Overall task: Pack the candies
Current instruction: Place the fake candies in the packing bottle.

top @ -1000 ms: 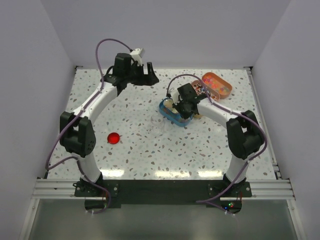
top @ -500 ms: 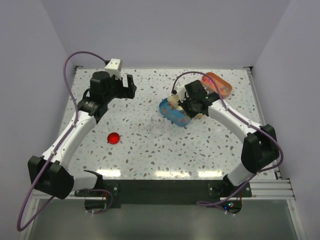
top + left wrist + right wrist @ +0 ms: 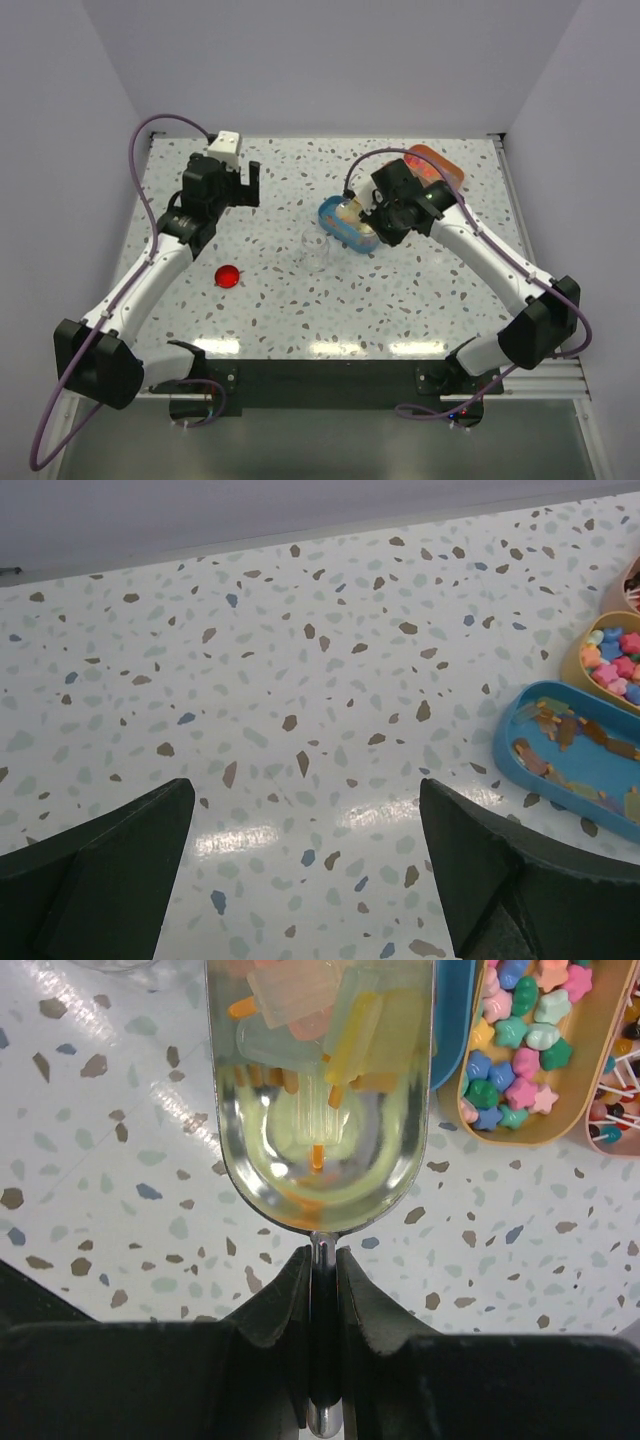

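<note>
The right gripper (image 3: 322,1260) pinches the scoop (image 3: 320,1200) handle tight; candies (image 3: 300,1000) (pastel, popsicle-shaped) lie in its bowl just ahead. The left gripper (image 3: 305,850) gapes wide over the table (image 3: 250,630), blue tin (image 3: 580,780) to its right.

The speckled desk (image 3: 280,300) carries 1 red round lid (image 3: 228,276), 1 clear cup (image 3: 315,250) and 4 oval tins, the blue tin (image 3: 345,236), the yellow tin, the pink tin and the orange tin (image 3: 432,157).

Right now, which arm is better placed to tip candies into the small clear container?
Right. The right gripper is shut on the silver metal scoop, loaded with pastel candies, near the small clear container. The left gripper hangs open, farther away.
</note>
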Robot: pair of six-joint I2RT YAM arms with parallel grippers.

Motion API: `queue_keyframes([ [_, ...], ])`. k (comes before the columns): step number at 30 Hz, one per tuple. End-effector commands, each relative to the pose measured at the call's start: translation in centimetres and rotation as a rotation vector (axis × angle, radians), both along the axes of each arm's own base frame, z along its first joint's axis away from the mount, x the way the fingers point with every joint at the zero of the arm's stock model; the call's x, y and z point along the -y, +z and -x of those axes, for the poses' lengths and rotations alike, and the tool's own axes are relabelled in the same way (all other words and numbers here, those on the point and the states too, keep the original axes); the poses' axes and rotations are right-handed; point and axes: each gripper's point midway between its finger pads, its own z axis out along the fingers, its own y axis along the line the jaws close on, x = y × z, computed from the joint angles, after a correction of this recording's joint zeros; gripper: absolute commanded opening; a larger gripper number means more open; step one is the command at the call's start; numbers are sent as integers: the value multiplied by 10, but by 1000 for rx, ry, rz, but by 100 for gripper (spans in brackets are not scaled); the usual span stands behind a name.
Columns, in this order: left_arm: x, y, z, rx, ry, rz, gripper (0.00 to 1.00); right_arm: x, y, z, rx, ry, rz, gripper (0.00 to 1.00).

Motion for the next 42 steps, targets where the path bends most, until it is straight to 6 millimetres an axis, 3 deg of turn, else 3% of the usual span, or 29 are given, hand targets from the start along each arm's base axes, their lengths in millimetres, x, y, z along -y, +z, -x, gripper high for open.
queue_keyframes([
  [1, -17, 27, -2, 114, 73, -52, 100, -4, 31, 17, 14, 77, -8, 0],
  [11, -37, 25, -2, 142, 168, -106, 100, -35, 26, 30, -59, 201, 83, 0],
  [19, -38, 24, -1, 144, 176, -122, 100, -43, 20, 31, -79, 231, 185, 0],
  [30, -37, 22, -1, 143, 171, -156, 100, -40, 17, 34, -57, 240, 359, 0],
  [42, -36, 20, -2, 139, 169, -163, 100, -36, 27, 32, 7, 235, 453, 0],
])
